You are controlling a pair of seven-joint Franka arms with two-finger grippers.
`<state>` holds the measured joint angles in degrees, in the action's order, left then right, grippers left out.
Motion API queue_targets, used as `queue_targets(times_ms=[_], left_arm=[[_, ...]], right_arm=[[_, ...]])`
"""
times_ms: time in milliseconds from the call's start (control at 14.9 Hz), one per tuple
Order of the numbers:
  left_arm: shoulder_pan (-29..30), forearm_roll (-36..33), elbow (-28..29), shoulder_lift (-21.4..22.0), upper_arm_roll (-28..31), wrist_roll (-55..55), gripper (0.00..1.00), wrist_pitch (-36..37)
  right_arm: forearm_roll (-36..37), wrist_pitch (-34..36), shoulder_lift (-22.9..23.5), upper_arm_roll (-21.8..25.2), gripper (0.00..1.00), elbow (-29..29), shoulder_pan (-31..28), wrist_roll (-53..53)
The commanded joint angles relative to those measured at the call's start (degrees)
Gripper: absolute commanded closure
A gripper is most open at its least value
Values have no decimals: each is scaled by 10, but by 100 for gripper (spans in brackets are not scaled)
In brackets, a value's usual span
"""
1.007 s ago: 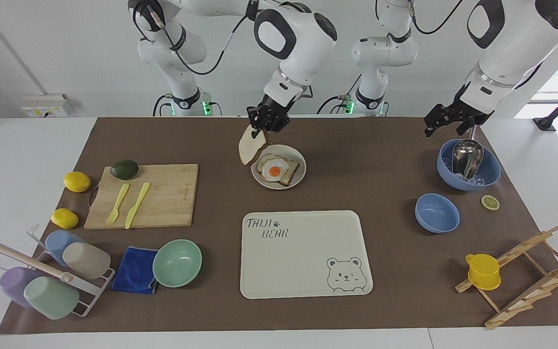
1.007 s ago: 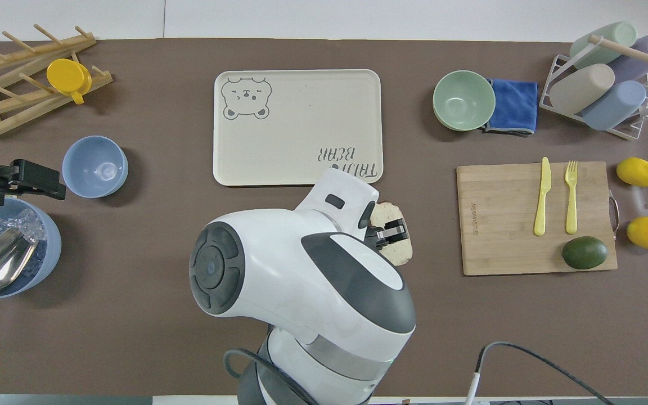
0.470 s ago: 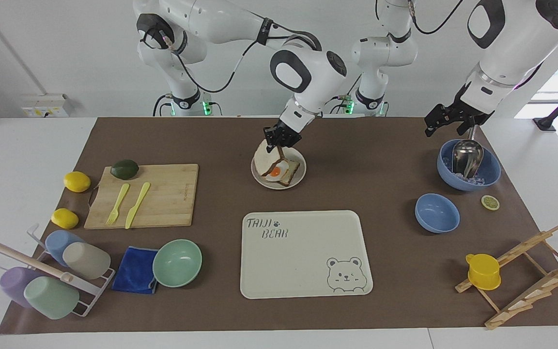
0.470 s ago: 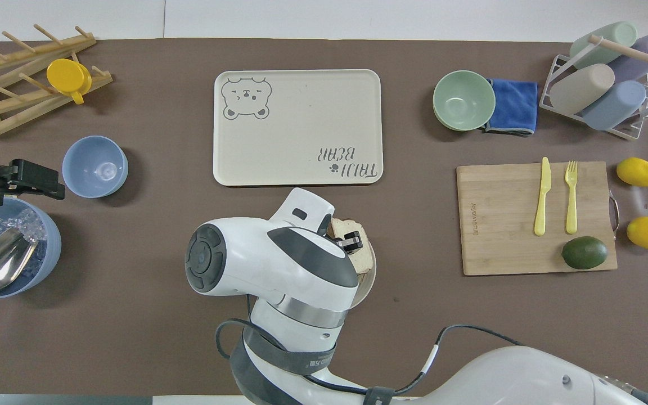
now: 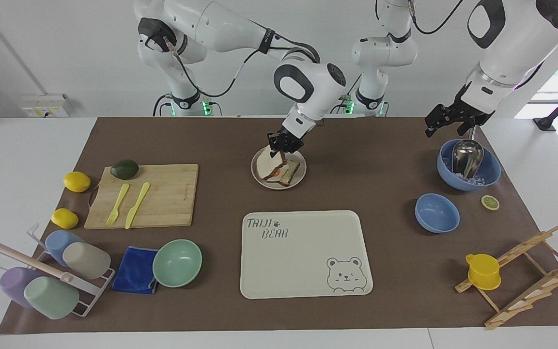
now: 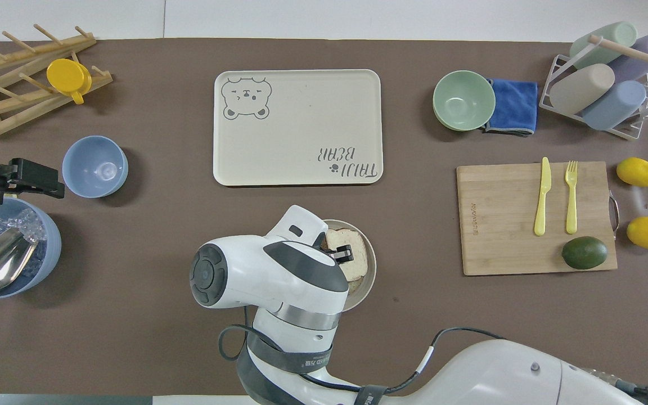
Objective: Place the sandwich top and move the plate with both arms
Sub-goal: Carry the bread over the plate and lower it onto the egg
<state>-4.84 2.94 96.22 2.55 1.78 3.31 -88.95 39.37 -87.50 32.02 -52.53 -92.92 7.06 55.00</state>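
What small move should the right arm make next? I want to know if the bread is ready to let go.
Probably lower a touch more, then open. The right gripper is shut on the bread, which leans tilted over the egg toast on the plate, one edge raised. The left gripper waits open over the ice bowl.

A cream tray [image 5: 305, 252] with a bear drawing lies mid-worktop. Toward the right arm's end, a wooden cutting board [image 5: 162, 196] carries a yellow fork [image 5: 117, 197], a yellow knife [image 5: 137, 204] and an avocado [image 5: 124, 169]; two lemons [image 5: 76, 182] sit just beside it. A mint-green bowl [image 5: 177, 262] touches a blue cloth [image 5: 135, 269], near a cup rack [image 5: 49, 274]. Toward the left arm's end stand a small blue bowl [image 5: 437, 213], a larger blue bowl [image 5: 489, 177] holding ice and a metal scoop [image 5: 467, 156], a lemon slice [image 5: 490, 202], and a wooden rack [image 5: 526, 276] bearing a yellow cup [image 5: 483, 271].
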Motion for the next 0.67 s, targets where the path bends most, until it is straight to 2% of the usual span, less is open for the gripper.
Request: queue_targets(times_ms=[0,470,604], left_arm=[[8,-10,10,9,-4,-1,0,-14],[17,-10,10,9,-4,-4,0,-20],[17,-10,10,9,-4,-3,0,-21]], right_arm=[[12,-23,-1,-4,100,-20,-9,16],[5,-67,1,-5,100,-29,-13,19],[4,-79,1,-6,79,-33,-16,19]])
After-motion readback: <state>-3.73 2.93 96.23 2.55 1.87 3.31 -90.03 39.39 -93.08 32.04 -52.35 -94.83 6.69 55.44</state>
